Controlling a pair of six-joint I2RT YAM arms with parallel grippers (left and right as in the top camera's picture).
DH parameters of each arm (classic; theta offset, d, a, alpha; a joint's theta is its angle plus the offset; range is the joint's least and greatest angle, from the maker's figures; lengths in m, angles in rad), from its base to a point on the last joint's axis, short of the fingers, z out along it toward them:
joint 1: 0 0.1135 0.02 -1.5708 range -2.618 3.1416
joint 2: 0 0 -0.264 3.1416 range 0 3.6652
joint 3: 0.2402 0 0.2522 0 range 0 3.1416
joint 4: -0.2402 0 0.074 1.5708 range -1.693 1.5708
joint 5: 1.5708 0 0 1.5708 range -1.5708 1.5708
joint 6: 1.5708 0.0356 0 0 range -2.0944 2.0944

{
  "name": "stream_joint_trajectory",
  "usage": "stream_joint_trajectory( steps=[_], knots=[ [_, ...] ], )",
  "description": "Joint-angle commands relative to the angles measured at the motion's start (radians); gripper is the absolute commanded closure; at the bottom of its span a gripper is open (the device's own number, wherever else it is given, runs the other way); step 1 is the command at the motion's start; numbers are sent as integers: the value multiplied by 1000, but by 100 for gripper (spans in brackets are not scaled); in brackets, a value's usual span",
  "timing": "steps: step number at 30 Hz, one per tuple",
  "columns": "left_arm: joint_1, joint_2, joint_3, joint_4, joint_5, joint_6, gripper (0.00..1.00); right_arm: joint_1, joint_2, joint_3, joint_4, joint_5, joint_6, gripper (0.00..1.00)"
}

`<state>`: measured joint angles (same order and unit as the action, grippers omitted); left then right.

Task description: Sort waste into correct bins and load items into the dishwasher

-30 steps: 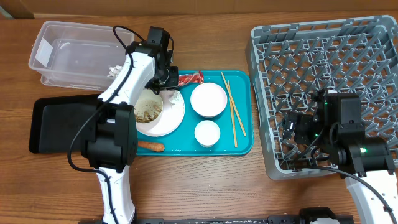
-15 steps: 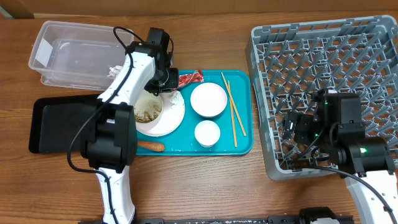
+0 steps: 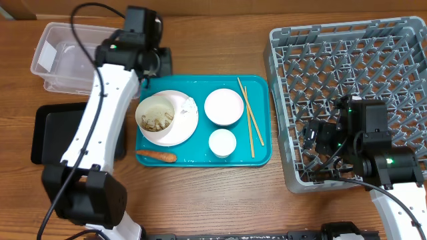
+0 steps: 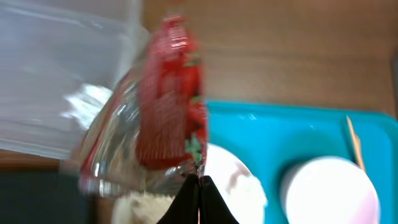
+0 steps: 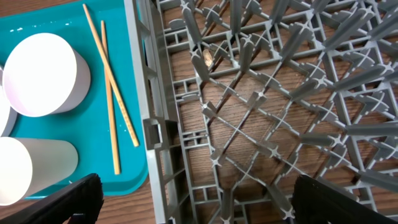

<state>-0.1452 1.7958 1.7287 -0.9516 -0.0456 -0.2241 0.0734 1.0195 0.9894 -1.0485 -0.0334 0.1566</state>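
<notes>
Progress: early | my left tool (image 4: pixel 198 185) pinched shut on red wrapper (image 4: pixel 171 93), at right end of clear tub (image 3: pixel 50 40) in worktop's far-left corner, not dropped | my right tool (image 5: pixel 193 202) wide, empty, over rack (image 3: pixel 333 53) at right edge; nothing racked | left on teal tray (image 3: pixel 260 157): plate (image 3: pixel 183 130), bowls (image 3: pixel 223 107), chopsticks (image 3: pixel 250 120), carrot (image 3: pixel 157 156), scraps (image 3: pixel 157 119), paper ball (image 3: pixel 189 105)

The crinkled red wrapper (image 4: pixel 168 93), blurred here, is pinched in the closed tips of the left gripper (image 4: pixel 199 182), right at the corner of the clear tub (image 3: pixel 47 40); the black tray (image 3: pixel 50 133) lies nearer the front beside that arm. Near that gripper, away from the tub, sits the white plate (image 3: pixel 185 125) bearing a bowl (image 3: pixel 143 127) of pale food scraps (image 3: pixel 157 120), and beyond it the carrot (image 3: pixel 157 157), a larger white bowl (image 3: pixel 223 107), a small white cup (image 3: pixel 222 142) and the chopsticks (image 3: pixel 248 120) side by side. The grey dish rack (image 5: pixel 261 106) lies directly under the wide-open right gripper (image 5: pixel 199 199).
</notes>
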Motion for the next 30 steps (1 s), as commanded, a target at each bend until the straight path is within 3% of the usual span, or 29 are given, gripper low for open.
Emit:
stream_joint_trajectory(
  steps=[1,12,24,26,30],
  knots=[
    [71,-36,10,56,-73,18,96,3,-9,32,3,11,0,0],
    [225,-13,10,169,-69,-26,96,3,-9,32,3,10,1,0],
    [232,137,10,220,-68,-26,95,3,-9,32,-2,10,1,0],
    [232,138,10,220,-66,-26,76,3,-9,32,-1,10,1,0],
    [229,117,10,200,-53,-26,62,3,-9,32,-1,10,1,0]
  ],
)
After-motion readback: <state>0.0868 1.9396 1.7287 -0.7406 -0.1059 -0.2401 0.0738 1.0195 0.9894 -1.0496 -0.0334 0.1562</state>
